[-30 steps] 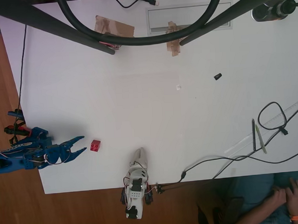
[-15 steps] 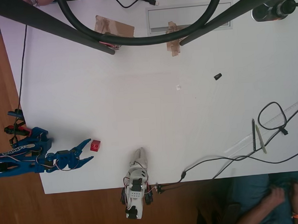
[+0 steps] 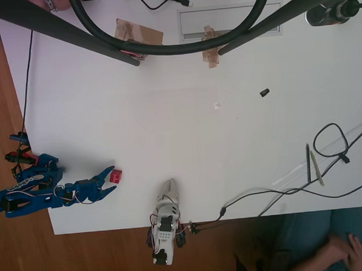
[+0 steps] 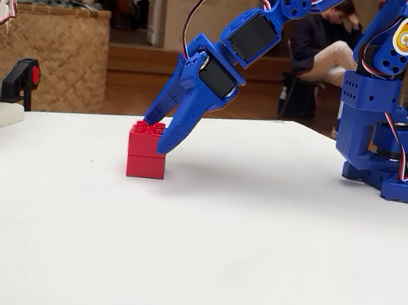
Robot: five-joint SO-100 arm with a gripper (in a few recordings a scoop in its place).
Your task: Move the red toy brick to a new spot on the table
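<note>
The red toy brick [image 3: 116,176] rests on the white table [image 3: 187,135] near its lower left corner in the overhead view. My blue gripper [image 3: 112,179] is open, and its two fingertips reach the brick's left side from either flank. In the fixed view the brick [image 4: 146,154] stands upright with its studs on top. There the gripper [image 4: 156,133] slants down onto it, with one finger [image 4: 181,124] against the near right face and the other behind the brick. The jaws are not closed on it.
A small black cap [image 3: 264,92] lies right of centre. Brown tape patches [image 3: 138,32] and black stand legs cross the table's top edge. Cables [image 3: 330,141], a pen [image 3: 308,163] and a ruler lie at the right. The table edge runs along the arm base [image 4: 388,138].
The gripper has swung slightly downward and reached right until its open fingers straddle the brick. The brick has stayed in place.
</note>
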